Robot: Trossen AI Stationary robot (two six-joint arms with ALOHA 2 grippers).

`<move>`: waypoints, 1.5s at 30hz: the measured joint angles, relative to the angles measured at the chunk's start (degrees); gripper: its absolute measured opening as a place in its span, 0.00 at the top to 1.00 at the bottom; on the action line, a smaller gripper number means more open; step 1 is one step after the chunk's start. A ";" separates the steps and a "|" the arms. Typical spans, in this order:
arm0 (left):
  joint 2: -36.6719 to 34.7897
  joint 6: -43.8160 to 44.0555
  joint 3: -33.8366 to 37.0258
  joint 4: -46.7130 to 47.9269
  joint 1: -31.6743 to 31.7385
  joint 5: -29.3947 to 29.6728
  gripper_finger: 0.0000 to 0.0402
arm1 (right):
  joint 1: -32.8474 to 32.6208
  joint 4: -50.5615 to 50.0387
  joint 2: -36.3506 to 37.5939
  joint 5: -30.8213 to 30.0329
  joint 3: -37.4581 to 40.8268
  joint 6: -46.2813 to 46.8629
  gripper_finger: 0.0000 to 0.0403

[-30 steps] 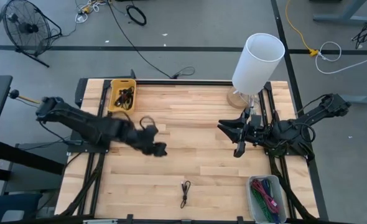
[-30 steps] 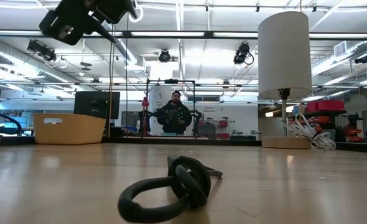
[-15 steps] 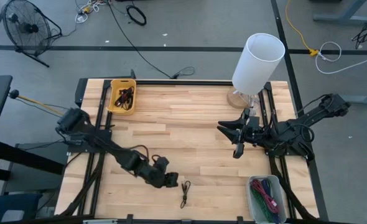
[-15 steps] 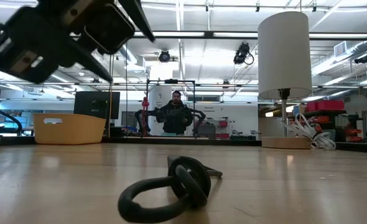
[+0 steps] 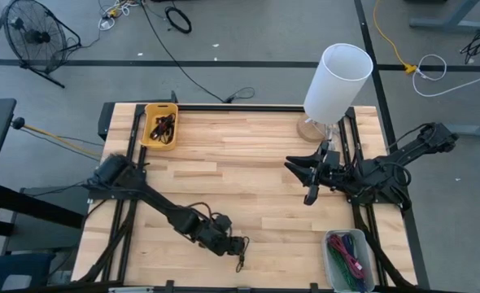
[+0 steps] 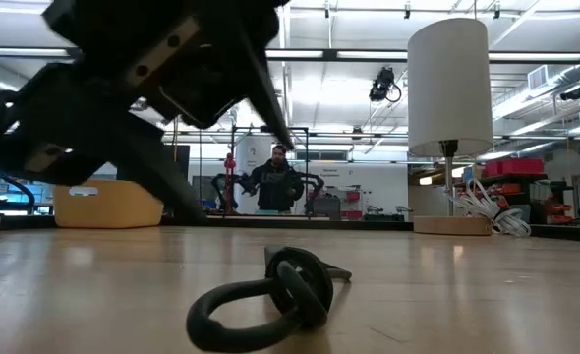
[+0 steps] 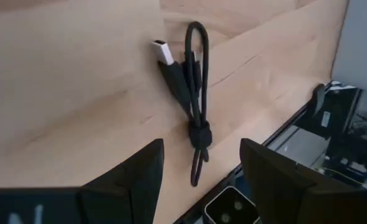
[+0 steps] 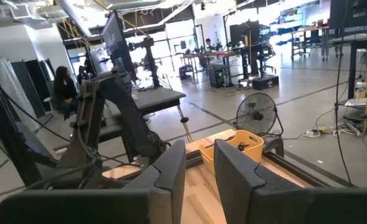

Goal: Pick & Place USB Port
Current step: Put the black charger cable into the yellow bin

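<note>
Yellow bin: far left of the counter, with dark items inside.
Left gripper: low over the near edge of the counter, just left of the USB cable; fingers half open with nothing between them, the cable lying just ahead of them in the left wrist view.
USB cable: coiled black bundle flat on the counter near its front edge, about centre; a band cinches it and a silver plug sticks out at one end.
Right gripper: raised over the right side, near the lamp; fingers part-way apart, empty.
Lamp: white shade, far right corner.
Clear bin: near right corner, holding coloured cables.
</note>
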State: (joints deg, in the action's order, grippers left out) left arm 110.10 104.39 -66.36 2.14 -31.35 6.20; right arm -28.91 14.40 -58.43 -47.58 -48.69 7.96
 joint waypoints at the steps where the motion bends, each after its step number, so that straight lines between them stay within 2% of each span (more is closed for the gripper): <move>1: 0.85 -0.02 -0.96 0.39 0.00 -0.06 0.46 | 0.00 -0.03 0.01 0.00 0.00 0.03 0.79; 9: 7.16 -0.07 -7.17 0.54 0.06 -1.48 0.46 | 0.00 0.00 0.04 -0.01 0.00 0.17 0.79; 20: 10.73 -1.32 -9.39 -0.18 1.00 -2.57 0.48 | 0.00 -0.68 0.02 -0.01 0.00 0.34 0.79; 24: 11.18 -2.05 -9.50 0.19 1.72 -4.71 0.59 | 0.00 -0.75 0.02 -0.01 0.00 0.16 0.79; 28: 11.40 -4.84 -9.46 0.63 2.11 -5.28 0.87 | 0.00 -0.84 0.02 -0.01 0.00 0.16 0.79; 30: 11.42 -6.18 -9.46 0.38 2.31 -5.17 0.95 | 0.00 -0.84 0.02 -0.01 0.00 0.16 0.79; 35: 11.16 -7.94 -9.46 0.50 2.62 -6.01 0.96 | 0.00 -0.85 0.00 0.00 0.00 0.12 0.79; 41: 7.58 -12.28 -9.30 2.77 3.09 -4.83 0.96 | 0.00 -1.46 0.01 0.00 0.00 0.26 0.79; 45: 2.41 -15.10 -9.32 11.90 3.60 -1.83 0.96 | 0.00 -1.76 0.00 0.01 0.00 0.64 0.79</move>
State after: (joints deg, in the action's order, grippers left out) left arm 112.50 89.28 -75.68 14.03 -27.75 4.37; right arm -28.91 12.64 -58.43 -47.57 -48.69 8.60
